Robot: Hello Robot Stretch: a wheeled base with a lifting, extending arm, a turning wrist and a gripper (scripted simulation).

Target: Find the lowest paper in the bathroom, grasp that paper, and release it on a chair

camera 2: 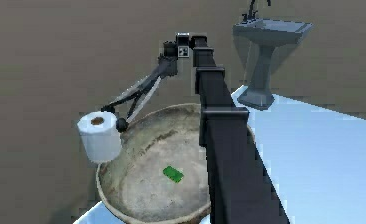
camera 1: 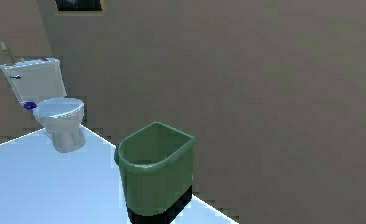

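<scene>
white toilet (camera 1: 59,118) at ten o'clock in the forward view, with a blue spot (camera 1: 29,104) on it; green bin (camera 1: 156,160), black at its base, at six. brown wall (camera 1: 271,70), pale blue-white floor (camera 1: 41,185). arm side view: white paper roll (camera 2: 99,137) at nine, black arm (camera 2: 226,130), dark gripper (camera 2: 113,113), grey sink (camera 2: 266,50) at one, mottled tan-grey bowl (camera 2: 146,150) holding a green scrap (camera 2: 172,173).

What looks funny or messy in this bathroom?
A white paper roll is at the gripper's finger end, near a big round tub's rim, not on a holder. A small green thing lies in the stained tub.
</scene>
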